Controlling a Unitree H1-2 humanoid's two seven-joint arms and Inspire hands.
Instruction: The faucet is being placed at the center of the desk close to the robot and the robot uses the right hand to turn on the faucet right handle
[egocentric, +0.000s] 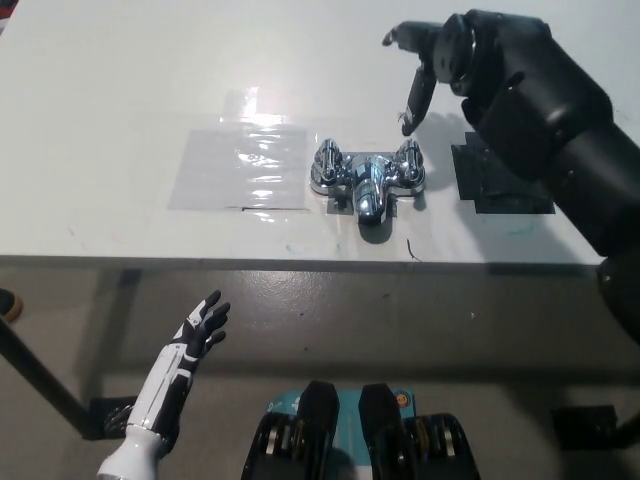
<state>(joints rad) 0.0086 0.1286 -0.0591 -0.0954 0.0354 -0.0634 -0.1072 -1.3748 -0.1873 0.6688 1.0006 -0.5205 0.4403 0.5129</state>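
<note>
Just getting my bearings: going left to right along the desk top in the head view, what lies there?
First a shiny clear sheet → chrome faucet → black square patch. The black right hand hangs above, spanning the faucet's right end and the patch, so it has no clear place in the order.

Shiny clear sheet (240, 165) lying flat, perhaps taped down. Black square patch (497, 190) well apart to its right. Grey floor (400, 330) below, dark slanting post (40, 380) at left.

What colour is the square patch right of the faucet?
Black. The patch lies beside the faucet; only the head view shows it.
</note>
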